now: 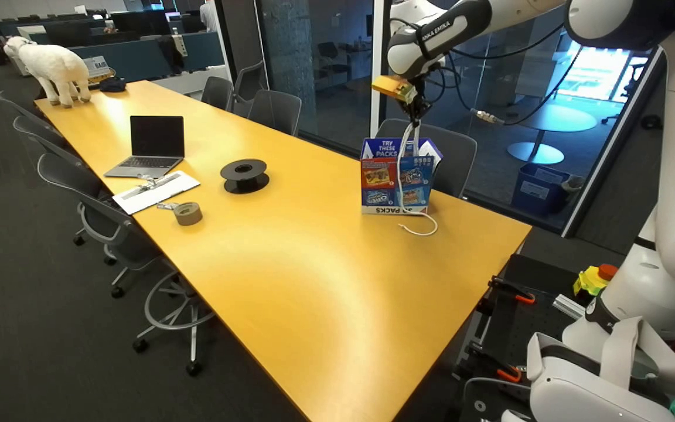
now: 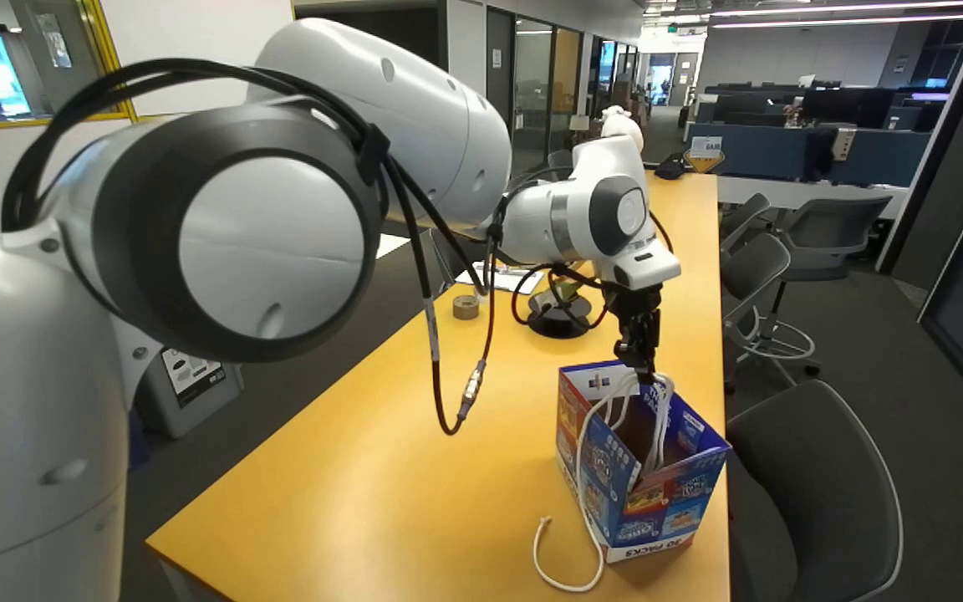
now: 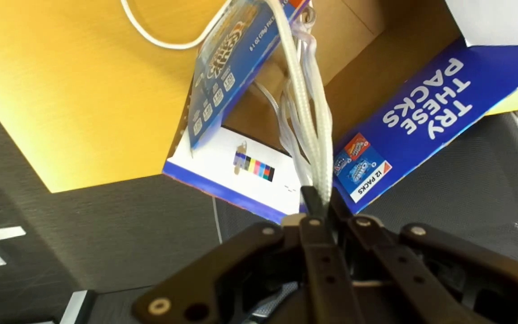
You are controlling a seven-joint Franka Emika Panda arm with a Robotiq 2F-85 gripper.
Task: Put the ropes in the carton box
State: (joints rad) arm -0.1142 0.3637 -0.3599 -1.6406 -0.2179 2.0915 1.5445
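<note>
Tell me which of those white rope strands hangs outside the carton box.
The strand that runs down the outer face of the carton box and curls onto the table; the other strands hang into it.

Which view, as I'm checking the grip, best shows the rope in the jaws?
The wrist view: close up, the white rope runs between the jaws. Both exterior views show it smaller, one end lying beside the carton box.

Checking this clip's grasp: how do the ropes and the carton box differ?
The ropes are clamped in the gripper; the carton box is not. The ropes hang limp; the carton box stands upright, top open. The ropes are plain white, the carton box colourfully printed. Both touch the table.
</note>
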